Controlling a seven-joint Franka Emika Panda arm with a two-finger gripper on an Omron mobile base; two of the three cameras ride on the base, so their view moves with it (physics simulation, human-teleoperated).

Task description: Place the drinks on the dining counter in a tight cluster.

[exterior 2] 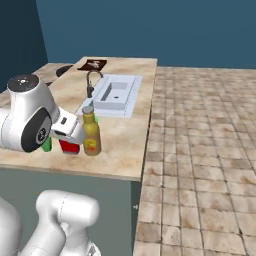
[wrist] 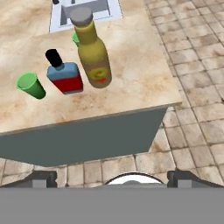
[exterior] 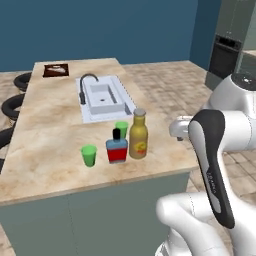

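On the bench (exterior: 45, 150), left to right: a green cup (exterior: 89, 155), the blue bottle (exterior: 117, 148) and the amber bottle (exterior: 138, 135) just beside each other near the front edge. The left base view shows a second cup (exterior: 121, 127) behind them; the right view hides the blue bottle partly behind the arm. The gripper (wrist: 112, 178) hangs off the bench edge, wide open, holding nothing.

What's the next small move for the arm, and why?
Probably ease the open gripper forward over the counter; it hangs off the edge, holding nothing. The amber bottle and blue bottle already stand close together, so a slim bottle is likely next, though I can't spot it.
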